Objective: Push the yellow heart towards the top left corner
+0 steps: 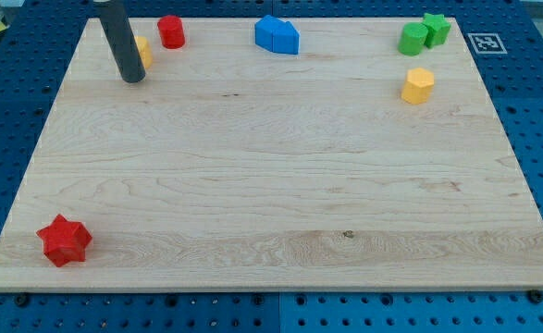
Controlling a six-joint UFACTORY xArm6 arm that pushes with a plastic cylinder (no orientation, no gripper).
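Yellow heart (143, 50) near the tabletop's (271, 185) top left corner, mostly hidden behind the dark rod, only a small yellow sliver showing on the rod's right side; shape not clear from here. Rod leaning down from the view's top, my tip (133, 80) planted on the wood just below and left of the heart, touching or nearly so. No fingers on this arm, nothing held. Red cylinder (170, 32) just right of the heart. Blue blocks (277, 35) at top centre. Two green blocks (425, 33) and a yellow hexagon (418, 85) toward the top right. Red star (65, 240) at the bottom left corner.
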